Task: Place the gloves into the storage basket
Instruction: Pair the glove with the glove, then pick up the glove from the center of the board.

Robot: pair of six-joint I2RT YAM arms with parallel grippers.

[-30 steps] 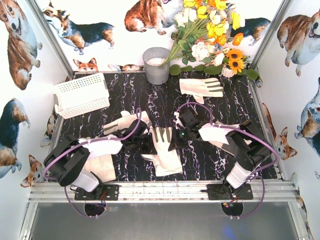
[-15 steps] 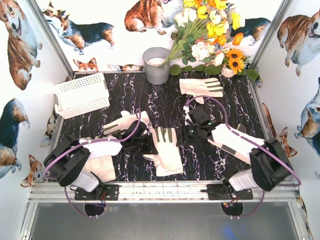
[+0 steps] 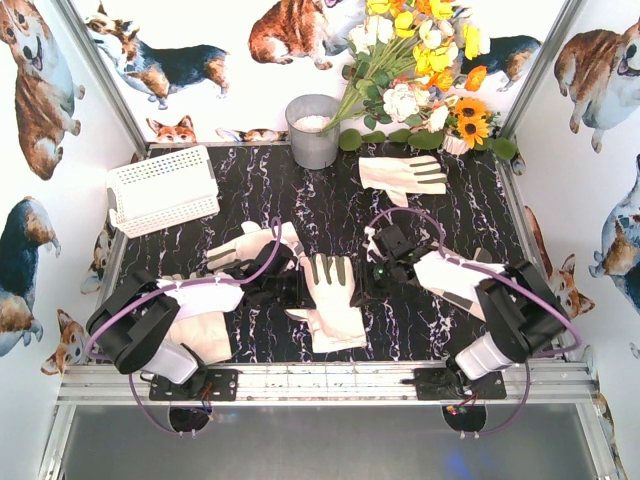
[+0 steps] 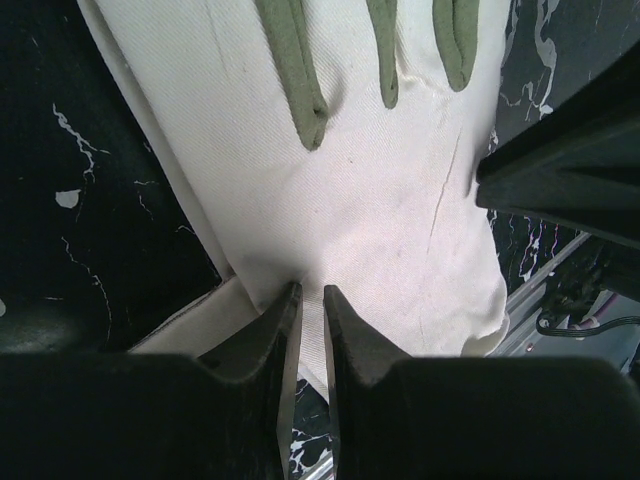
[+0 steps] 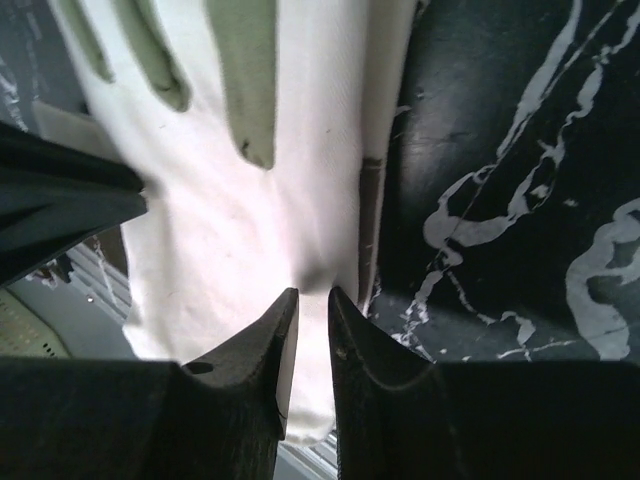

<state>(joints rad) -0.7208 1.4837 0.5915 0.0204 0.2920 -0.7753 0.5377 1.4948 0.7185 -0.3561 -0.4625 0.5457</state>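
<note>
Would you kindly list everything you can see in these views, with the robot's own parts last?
centre glove: one, cream-white with grey-green finger patches, mid-table.
second glove: one, cream-white, just left of it.
third glove: one, cream-white, far right.
storage basket: one, white, far left.
bucket: one, grey, far centre.
flowers: one bunch, yellow, white and orange, far right corner.
table: one, black marbled.
left gripper: one, black, over the centre glove's edge.
right gripper: one, black, at its opposite edge.

Overhead looks down — wrist views share the middle glove point(image 3: 330, 295).
</note>
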